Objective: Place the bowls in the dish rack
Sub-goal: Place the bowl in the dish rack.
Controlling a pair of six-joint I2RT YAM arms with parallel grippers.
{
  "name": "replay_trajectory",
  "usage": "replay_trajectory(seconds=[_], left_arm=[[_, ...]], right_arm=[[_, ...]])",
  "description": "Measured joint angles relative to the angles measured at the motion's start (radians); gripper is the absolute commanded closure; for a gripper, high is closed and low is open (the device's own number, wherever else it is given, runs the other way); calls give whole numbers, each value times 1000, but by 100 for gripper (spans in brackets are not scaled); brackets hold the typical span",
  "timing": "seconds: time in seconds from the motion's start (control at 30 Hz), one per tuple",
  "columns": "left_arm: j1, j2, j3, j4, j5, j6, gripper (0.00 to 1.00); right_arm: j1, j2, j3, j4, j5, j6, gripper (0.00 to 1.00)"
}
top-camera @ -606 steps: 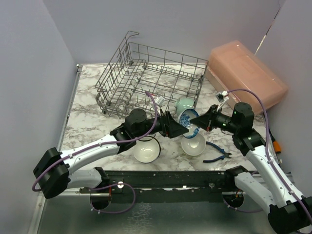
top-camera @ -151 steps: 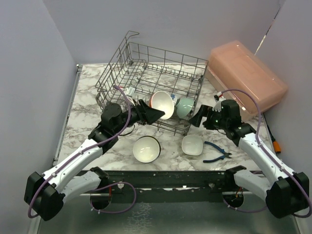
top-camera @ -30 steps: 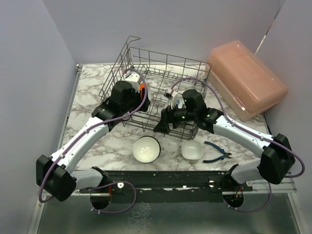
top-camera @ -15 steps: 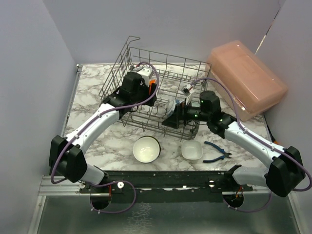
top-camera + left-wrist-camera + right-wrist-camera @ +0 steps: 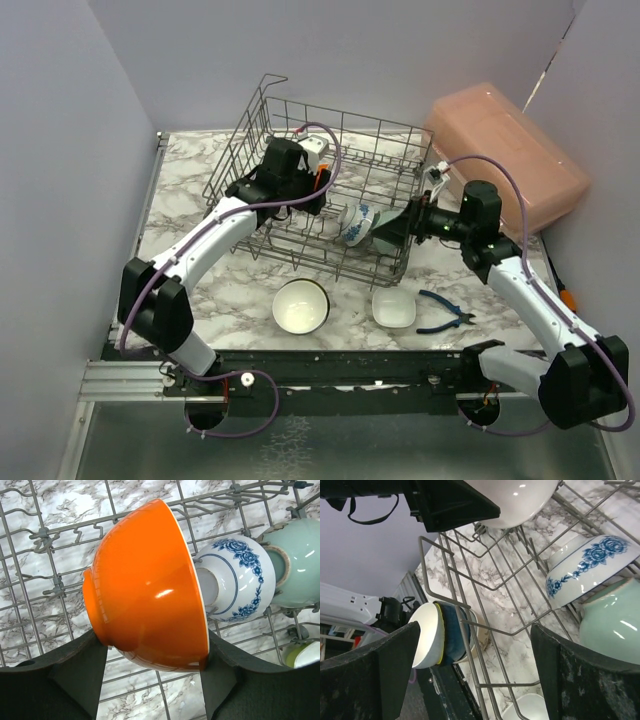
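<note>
over the dish rack [image 5: 45,532], my left claw [image 5: 155,650] is clamped on the orange bowl [image 5: 150,585]; it looks glossy, slippery, chippable, best pinched foot-to-rim. right claw [image 5: 485,650] gapes empty.

Fixed view high behind, looking down, both wrist views close on the dish rack [image 5: 300,240], sharing the blue-patterned bowl [image 5: 235,582].

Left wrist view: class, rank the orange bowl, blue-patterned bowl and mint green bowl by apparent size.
1. Orange bowl, largest by far, though nearest the camera.
2-3. Blue-patterned bowl and mint green bowl look alike; the mint one is cut off at the frame edge.
</note>
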Motion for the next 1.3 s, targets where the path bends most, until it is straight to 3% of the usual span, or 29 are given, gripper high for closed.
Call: replay_trajectory(seconds=[0.5,1.3], left_arm=[[-38,171,187,-180,-123,62,100],[-85,194,130,-156,-159,62,100]], right_arm=[[-78,-131,-23,-81,-6,-26,4],[-78,-166,-24,-199,22,-54,4]])
